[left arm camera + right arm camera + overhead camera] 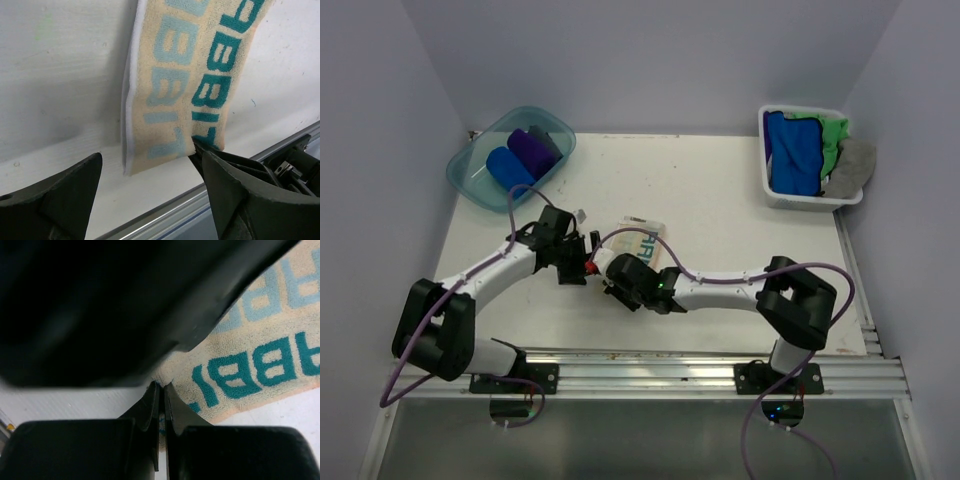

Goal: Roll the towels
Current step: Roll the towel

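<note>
So, the cream towel (175, 90) with the teal lettering lies flat on the table (720, 200), about in the middle, folded into a long strip with its short end pointing at the arms. Both grippers meet at that near end.

The left gripper (147, 155) is spread wide, one finger out over bare table and the other right by the towel's corner, with nothing in it. The right gripper (161, 387) is closed tight, its tips sitting right at the towel's edge. From my feed I can't tell if any cloth is actually pinched in there, since the left arm blocks most of that wrist camera.

Further out, at the far left corner there's a teal tub (468, 180) with a blue roll (508, 165) and a purple roll (532, 150) lying side by side in it. At the far right, a white basket (805, 200) holds a loose blue towel (790, 150), a green one (833, 135) and a grey one (853, 165) draped over its right rim.
</note>
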